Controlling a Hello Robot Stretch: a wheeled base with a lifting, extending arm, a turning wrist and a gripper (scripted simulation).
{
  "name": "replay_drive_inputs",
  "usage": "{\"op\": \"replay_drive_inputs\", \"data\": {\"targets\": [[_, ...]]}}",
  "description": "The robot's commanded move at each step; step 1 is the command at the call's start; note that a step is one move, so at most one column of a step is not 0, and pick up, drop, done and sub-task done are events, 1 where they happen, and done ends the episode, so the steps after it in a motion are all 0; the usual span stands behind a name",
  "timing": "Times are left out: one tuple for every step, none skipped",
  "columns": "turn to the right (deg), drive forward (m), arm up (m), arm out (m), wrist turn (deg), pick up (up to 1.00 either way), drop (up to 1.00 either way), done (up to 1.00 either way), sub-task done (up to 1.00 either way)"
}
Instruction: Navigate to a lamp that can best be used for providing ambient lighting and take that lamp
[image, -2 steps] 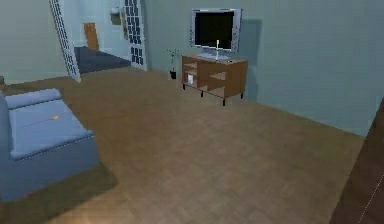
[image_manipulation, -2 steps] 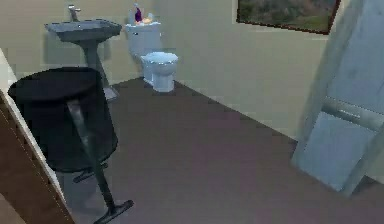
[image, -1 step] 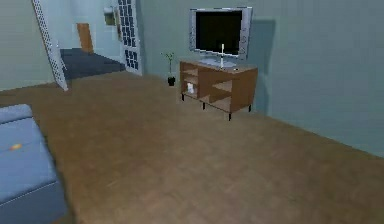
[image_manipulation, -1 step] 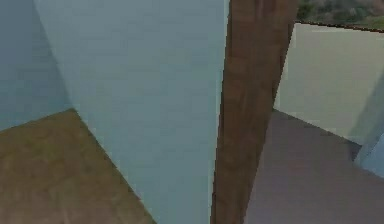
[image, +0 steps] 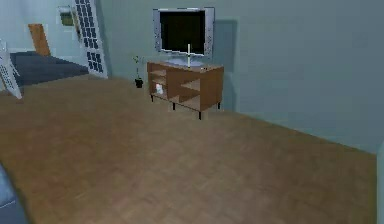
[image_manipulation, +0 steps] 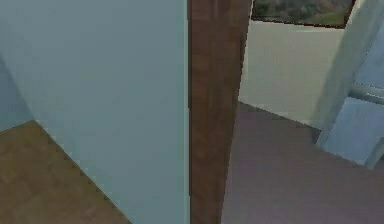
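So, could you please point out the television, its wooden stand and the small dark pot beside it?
television (image: 184, 32), forward view, middle of the dark screen.
wooden stand (image: 211, 90), forward view, its right-hand side panel.
small dark pot (image: 138, 83), forward view, the pot's body at floor level.

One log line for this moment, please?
ahead: silver-framed black flat television on brown wooden shelf stand; underfoot: brown wood floor; side: brown wooden door frame

Floor (image: 150, 150): brown wood planks, matt. TV stand (image: 186, 88): brown wood; television (image: 183, 30): dark screen, silver frame. Wall (image: 300, 60): smooth, matt; door edge (image_manipulation: 215, 110): wood grain.
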Motion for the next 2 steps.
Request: {"op": "replay_drive_inputs", "data": {"targets": [[0.0,1.0,0.0,0.0,0.0,0.0,0.0,0.0,0.0],[0.0,1.0,0.0,0.0,0.0,0.0,0.0,0.0,0.0]]}}
